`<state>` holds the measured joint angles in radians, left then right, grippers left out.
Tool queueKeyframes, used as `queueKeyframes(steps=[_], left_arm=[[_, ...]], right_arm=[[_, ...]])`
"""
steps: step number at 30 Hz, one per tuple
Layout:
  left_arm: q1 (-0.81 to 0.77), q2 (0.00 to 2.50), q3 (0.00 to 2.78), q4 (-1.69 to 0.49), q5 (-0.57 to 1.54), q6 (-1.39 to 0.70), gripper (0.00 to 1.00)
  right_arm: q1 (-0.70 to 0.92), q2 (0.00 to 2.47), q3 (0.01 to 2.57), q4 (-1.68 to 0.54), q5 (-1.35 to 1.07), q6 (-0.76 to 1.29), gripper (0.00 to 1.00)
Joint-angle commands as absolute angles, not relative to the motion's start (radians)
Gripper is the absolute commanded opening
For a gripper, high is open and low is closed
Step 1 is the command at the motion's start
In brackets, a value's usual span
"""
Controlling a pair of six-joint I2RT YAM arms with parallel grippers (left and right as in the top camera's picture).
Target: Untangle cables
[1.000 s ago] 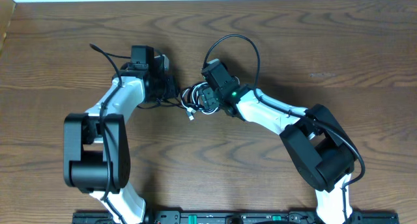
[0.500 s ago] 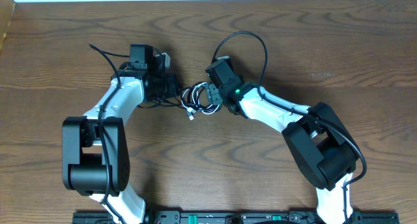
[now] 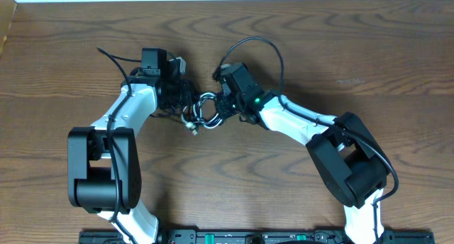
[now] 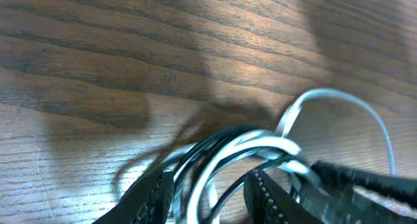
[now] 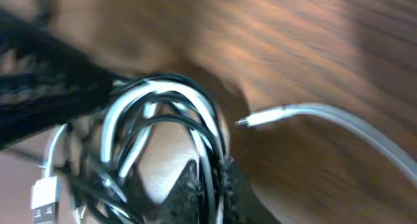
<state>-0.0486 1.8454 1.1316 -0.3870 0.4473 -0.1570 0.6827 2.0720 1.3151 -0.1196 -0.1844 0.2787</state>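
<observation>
The cables [image 3: 202, 111] lie in one knotted bunch on the wooden table [image 3: 340, 38], just to the 9 o'clock side of its centre in the overhead view, strung between the two arms. The left end effector [image 3: 183, 98] sits at 10 o'clock of the bunch and touches it. Its wrist view shows its two fingers [image 4: 154, 196] partway apart, with black cords and a white cord running up out of the gap between them, so it is part open around that part of the bundle. The cords there hang clear of the table and throw a soft shadow on the wood. The right end effector [image 3: 218, 106] meets the bunch from 2 o'clock. In its wrist view its fingers [image 5: 229, 188] are drawn almost together at the bottom edge, and a black cord is pinched in the narrow slit between them. Above that pinch the black and white cords arch in several overlapping loops. A flat white plug [image 5: 43, 204] hangs at 8 o'clock of the loops, and a slim plug end [image 5: 264, 117] on a white cord points in from 3 o'clock, apart from them. From overhead, a white plug sticks out of the bunch at 7 o'clock.
</observation>
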Motion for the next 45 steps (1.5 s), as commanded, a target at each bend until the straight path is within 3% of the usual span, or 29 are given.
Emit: queueKeyframes(steps=[1,2,4,9,17,23,45], left_arm=[[-0.052,1.828,1.151,-0.387,0.46,-0.154,0.4],[-0.052,1.828,1.151,-0.387,0.46,-0.154,0.4],[-0.052,1.828,1.151,-0.387,0.46,-0.154,0.4],[-0.052,1.828,1.151,-0.386,0.46,-0.154,0.4],[-0.052,1.828,1.151,-0.384,0.46,-0.154,0.41],[-0.052,1.828,1.151,-0.384,0.459,-0.154,0.4],[-0.052,1.828,1.15,-0.384,0.459,-0.154,0.4]], right_arm=[[0.695,2.08,1.312,-0.107,-0.325,0.17,0.27],[0.694,2.08,1.312,-0.108,-0.308,0.17,0.39],[0.693,2.08,1.312,-0.109,-0.285,0.17,0.47],[0.687,2.08,1.312,-0.109,-0.282,0.17,0.52],[0.696,2.08,1.312,-0.11,-0.279,0.17,0.5],[0.699,2.08,1.312,-0.126,-0.278,0.17,0.41],[0.721,2.081,1.312,-0.191,-0.23,0.17,0.23]])
